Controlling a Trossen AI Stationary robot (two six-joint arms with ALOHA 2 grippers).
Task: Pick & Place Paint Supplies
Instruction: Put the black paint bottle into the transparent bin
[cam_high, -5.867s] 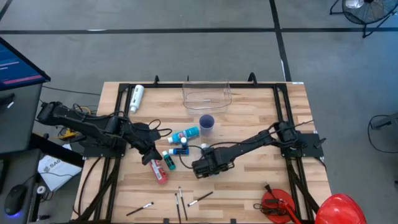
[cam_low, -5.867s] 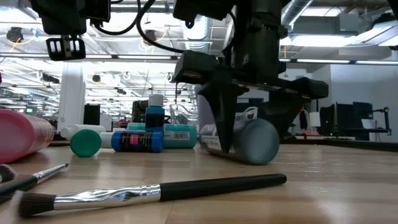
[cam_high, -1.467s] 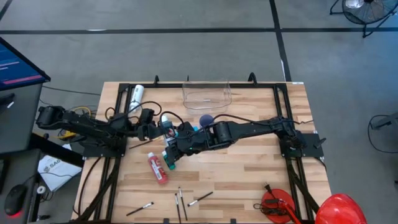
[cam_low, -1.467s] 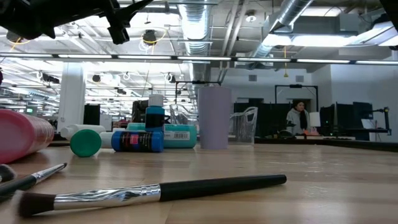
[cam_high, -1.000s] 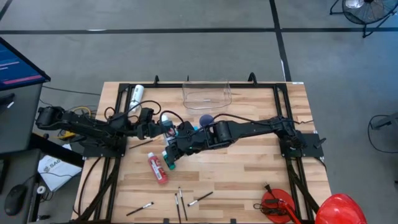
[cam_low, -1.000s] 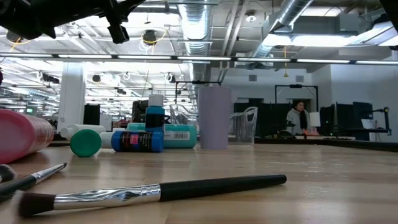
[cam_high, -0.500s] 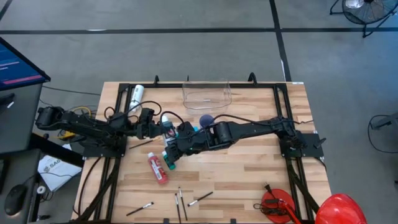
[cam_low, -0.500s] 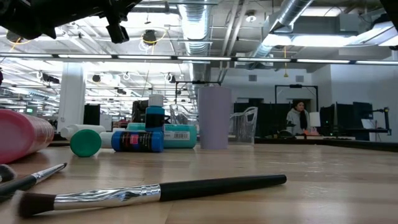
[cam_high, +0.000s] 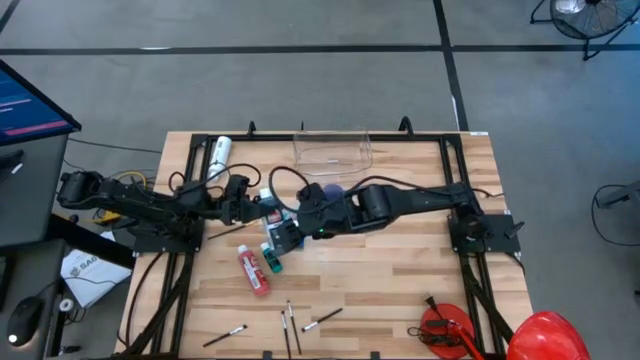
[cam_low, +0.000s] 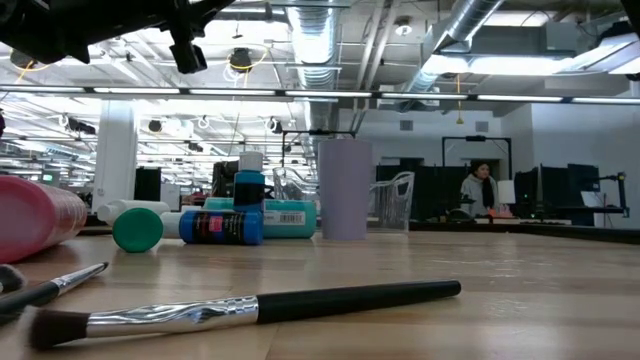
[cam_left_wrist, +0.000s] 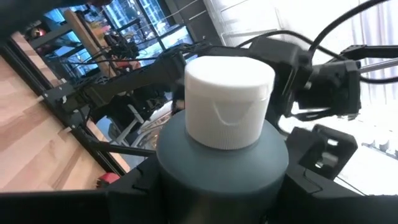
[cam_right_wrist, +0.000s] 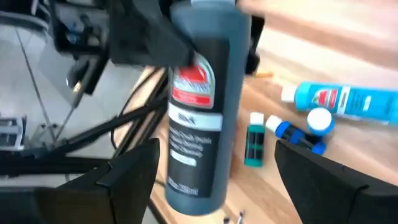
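A black paint bottle (cam_right_wrist: 198, 106) with a white cap (cam_left_wrist: 229, 99) hangs above the table's left middle, with my left gripper (cam_high: 252, 206) shut on it. My right gripper (cam_right_wrist: 217, 155) is open just to its right; the bottle shows between the two spread fingers, apart from them. On the table below lie a larger light blue bottle (cam_right_wrist: 345, 99), a small teal bottle (cam_right_wrist: 255, 140), a blue one (cam_right_wrist: 300, 134) and a red tube (cam_high: 252, 270). Several brushes (cam_high: 290, 322) lie near the front edge. My left gripper pinches the black bottle's body just below its shoulder (cam_left_wrist: 217, 165) between its two fingers. The fingers come about level from the table's left and lie across the bottle. The bottle is lifted clear of the table and tilted, its base end (cam_right_wrist: 193, 193) free.
A clear plastic tub (cam_high: 333, 152) stands at the far edge, with a purple cup (cam_low: 343, 190) in front of it, partly under my right arm. A white bottle (cam_high: 220, 157) lies at the far left. Red items (cam_high: 445, 328) sit at the front right.
My right gripper has lifted the black bottle well up and to the left, and let go of it. The bottle is now held by my left gripper alone.
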